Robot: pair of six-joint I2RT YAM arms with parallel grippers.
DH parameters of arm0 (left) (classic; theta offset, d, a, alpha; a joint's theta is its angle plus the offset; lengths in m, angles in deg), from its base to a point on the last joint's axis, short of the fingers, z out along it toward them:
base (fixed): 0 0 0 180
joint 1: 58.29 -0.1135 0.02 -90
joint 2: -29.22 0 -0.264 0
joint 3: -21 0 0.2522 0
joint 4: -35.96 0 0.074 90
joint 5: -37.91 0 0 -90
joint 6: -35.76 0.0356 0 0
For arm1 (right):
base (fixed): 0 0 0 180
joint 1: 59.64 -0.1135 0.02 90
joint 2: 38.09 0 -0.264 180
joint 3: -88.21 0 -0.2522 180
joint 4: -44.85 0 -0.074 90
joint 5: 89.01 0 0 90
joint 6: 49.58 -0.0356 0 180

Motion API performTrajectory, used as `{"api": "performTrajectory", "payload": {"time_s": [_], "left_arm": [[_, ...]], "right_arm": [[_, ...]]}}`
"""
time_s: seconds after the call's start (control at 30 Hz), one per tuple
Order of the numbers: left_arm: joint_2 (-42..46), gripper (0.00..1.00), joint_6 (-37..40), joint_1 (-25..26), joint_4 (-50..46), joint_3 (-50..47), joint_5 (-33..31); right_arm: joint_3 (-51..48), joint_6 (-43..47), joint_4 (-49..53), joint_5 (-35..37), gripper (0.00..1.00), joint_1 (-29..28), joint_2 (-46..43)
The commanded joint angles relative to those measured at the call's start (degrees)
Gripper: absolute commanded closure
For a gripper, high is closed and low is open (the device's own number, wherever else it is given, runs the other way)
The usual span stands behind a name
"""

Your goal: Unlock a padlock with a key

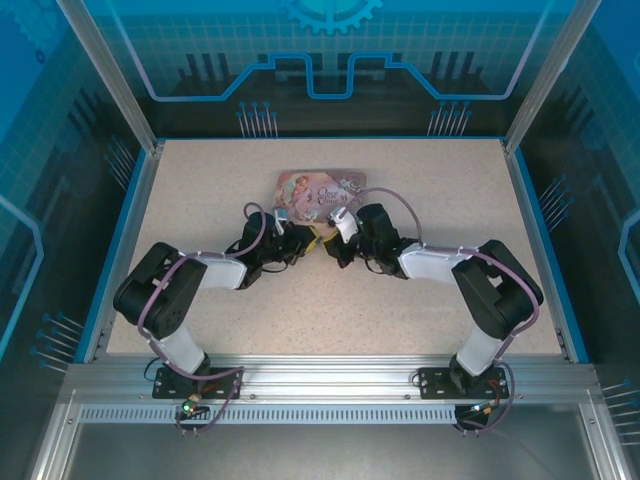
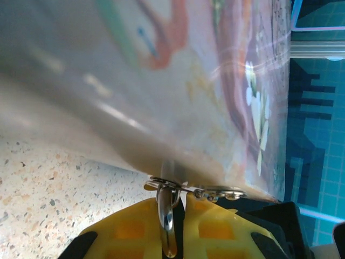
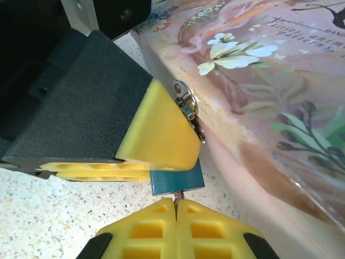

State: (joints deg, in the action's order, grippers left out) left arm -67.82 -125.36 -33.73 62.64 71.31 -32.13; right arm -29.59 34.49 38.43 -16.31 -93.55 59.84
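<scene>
We are pinching the padlock (image 3: 177,182) in our left hand (image 2: 175,218), just beside the pink tin (image 3: 269,81). Our right hand (image 3: 176,208) is pinching the key (image 3: 177,195) at the padlock's base. We are judging the turn not yet done.

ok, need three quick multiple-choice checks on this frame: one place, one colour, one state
1. Where is the padlock?
A. beside the pink tin's side wall, near its metal clasp
B. on top of the lid
C. at the table's far right corner

2. What colour is the padlock body?
A. red
B. white
C. dark blue-green

3. The right gripper is:
A. wide open
B. shut on the key
C. shut on a cable

Key:
1 A: the right wrist view shows it by the tin's wall, below the clasp.
2 C: its body is dark teal there.
3 B: the yellow pads meet on a thin metal shaft that meets the padlock.
</scene>
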Motion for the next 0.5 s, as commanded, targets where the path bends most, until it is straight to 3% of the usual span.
{"api": "performTrajectory", "payload": {"time_s": [0.0, 0.2, 0.47], "left_arm": [[-1.9, 1.00, -3.1, 1.2, -1.2, -0.5, 5.6], [-4.6, 1.00, -1.9, 0.6, -1.8, -0.7, 4.1], [-9.8, 1.00, -2.0, 0.6, 0.4, -1.8, 2.2]], "right_arm": [[0.8, -6.7, 1.6, -12.9, 0.93, -0.6, 1.1], [-5.7, -5.2, 3.8, -6.6, 0.52, 1.1, -3.3], [-11.9, -5.9, 9.6, 5.3, 0.39, 3.3, -16.4]]}}
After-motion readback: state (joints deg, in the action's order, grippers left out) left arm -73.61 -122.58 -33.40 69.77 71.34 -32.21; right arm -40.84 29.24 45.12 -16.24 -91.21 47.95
